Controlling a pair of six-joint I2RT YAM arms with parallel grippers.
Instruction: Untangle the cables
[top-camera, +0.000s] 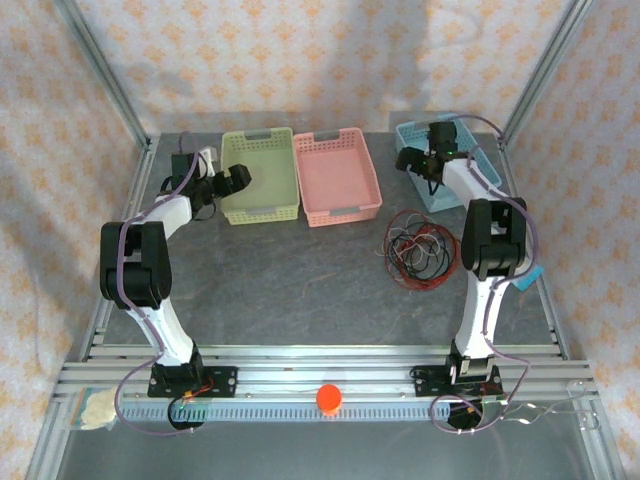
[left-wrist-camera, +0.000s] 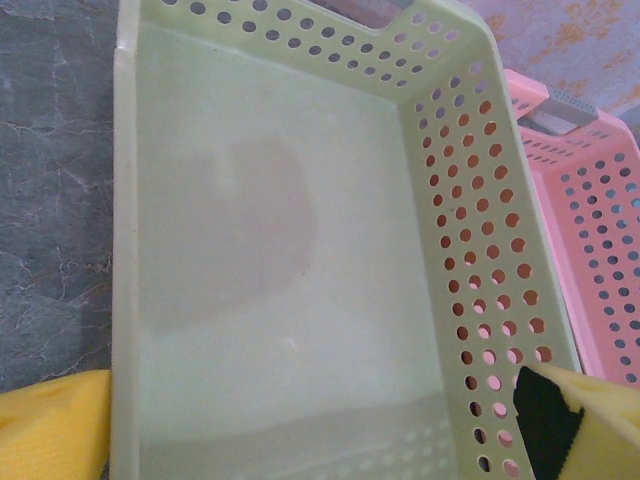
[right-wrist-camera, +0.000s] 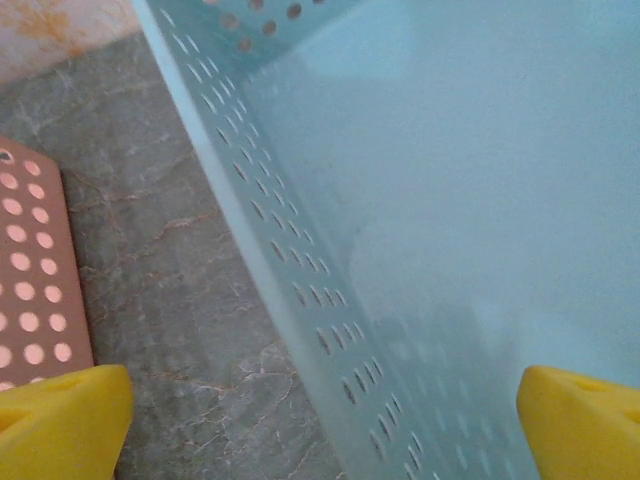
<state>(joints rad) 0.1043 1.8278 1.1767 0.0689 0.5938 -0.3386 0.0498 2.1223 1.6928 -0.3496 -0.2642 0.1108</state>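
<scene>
The cables (top-camera: 418, 250) lie in one tangled pile of red, black and pale loops on the grey table, right of centre, beside the right arm's upright link. My left gripper (top-camera: 233, 178) hangs over the left side of the green basket (top-camera: 262, 160). In the left wrist view that gripper (left-wrist-camera: 320, 440) is open, its yellow fingertips (left-wrist-camera: 50, 420) wide apart above the basket's bare floor. My right gripper (top-camera: 415, 162) hovers at the near left edge of the blue basket (top-camera: 478, 165). It (right-wrist-camera: 320, 430) is open too, with nothing between its fingertips (right-wrist-camera: 585, 420).
A pink basket (top-camera: 338, 178) stands between the green and blue ones along the back. It shows as pink basket (left-wrist-camera: 600, 250) and pink basket (right-wrist-camera: 30, 270) in the wrist views. A red ball (top-camera: 328, 398) sits on the front rail. Patterned walls and a metal frame enclose the table.
</scene>
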